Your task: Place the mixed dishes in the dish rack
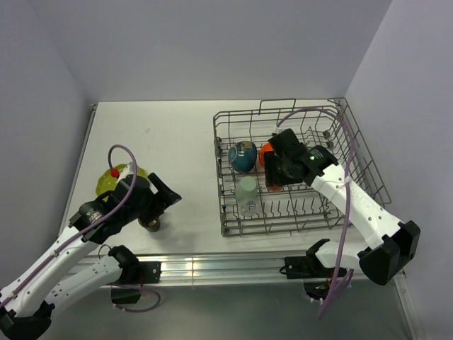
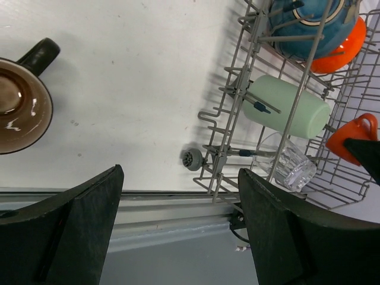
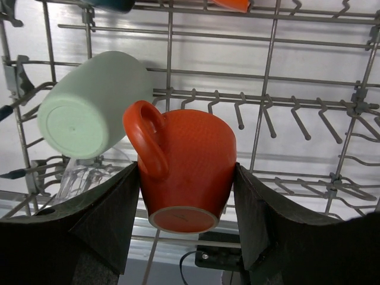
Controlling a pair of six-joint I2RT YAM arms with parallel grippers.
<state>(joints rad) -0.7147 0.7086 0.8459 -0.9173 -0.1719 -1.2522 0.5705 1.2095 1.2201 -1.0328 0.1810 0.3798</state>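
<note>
From above, the rack (image 1: 357,152) sits on the right of the counter (image 1: 163,134). It already holds the blue bowl (image 1: 242,156), a red bowl (image 1: 265,151) just to the right of it, the green cup (image 1: 247,188) and the glass (image 1: 247,207). The right claw (image 1: 277,173) reaches inside the rack with the orange cup (image 1: 273,185). The step in hand looks like setting that cup down. On the left, the left claw (image 1: 167,195) hangs over the mug (image 1: 151,224), and the plate (image 1: 106,184) lies half hidden behind that arm. Both are outside the rack.

The left wrist view shows what the arm hides from above. The mug (image 2: 15,113) stands upright on the counter, handle away from the camera. It is off to one side of the left claw (image 2: 178,237), whose jaws are spread wide with nothing between them. This view also shows the green cup (image 2: 288,107) and glass (image 2: 288,166) lying on their sides by the rack's near edge. To grasp the mug, this claw would need to shift sideways over it and then drop.

The right wrist view alone makes the grip plain. The right claw (image 3: 187,202) squeezes the orange cup (image 3: 190,166) from both sides, base toward the camera and handle toward the green cup (image 3: 89,104) beside it. I cannot tell whether it rests on the wires. The next move calls for lowering it between the tines, clear of the green cup, and then letting go.
</note>
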